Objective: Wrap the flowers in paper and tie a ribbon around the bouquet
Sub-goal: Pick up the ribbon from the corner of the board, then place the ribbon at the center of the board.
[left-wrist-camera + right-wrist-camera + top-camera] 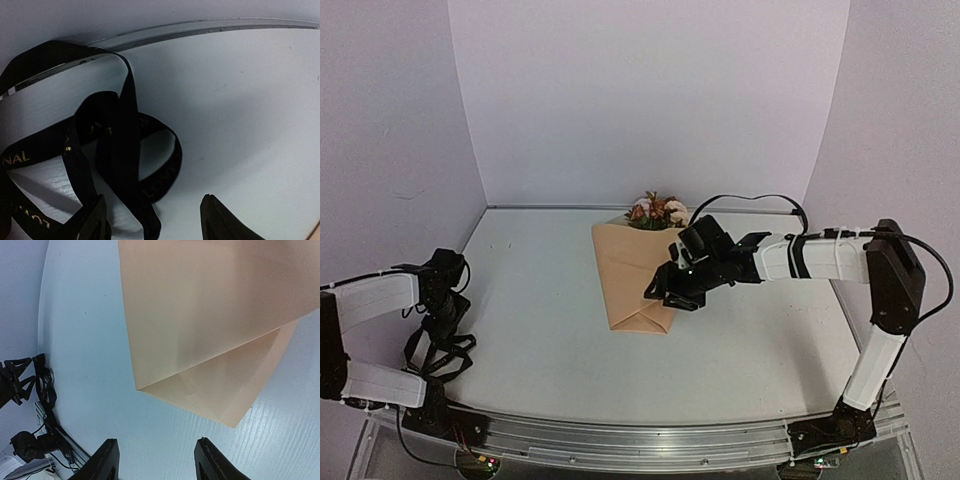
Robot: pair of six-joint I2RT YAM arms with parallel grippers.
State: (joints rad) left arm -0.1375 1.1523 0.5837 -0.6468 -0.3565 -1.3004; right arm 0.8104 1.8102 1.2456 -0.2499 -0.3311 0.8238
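Just ahead of the right claw (157, 462) lies the bouquet (638, 270), its paper (210, 315) folded into a tan cone flat on the tabletop (550, 300). The claw is released: its 2 fingers stand apart with bare surface between them and nothing grasped. It hangs low beside the cone's narrow folded end, close to the paper but not seen to touch it. The cone's long axis runs away from this claw, narrow end nearest and the flowers (657, 211) showing from the wide end furthest off. An overlapping flap at the narrow end sits loose, its corner pointing back toward the fingertips. The ribbon (120, 125) is well apart from the bouquet, heaped in slack black loops directly ahead of the left claw (155, 220). That claw is also released, its fingers spread. 1 strand runs close against 1 finger, and whether it rests on that finger cannot be told. No ribbon is around the cone, so wrapping appears complete and tying not yet begun. Assessment: the coming move turns on the gap between ribbon and bouquet. The left arm is much the nearer to the ribbon and the right arm to the bouquet. The ribbon must cross to the cone and pass across its long axis. Risk: the loose flap may spring open if left unheld.
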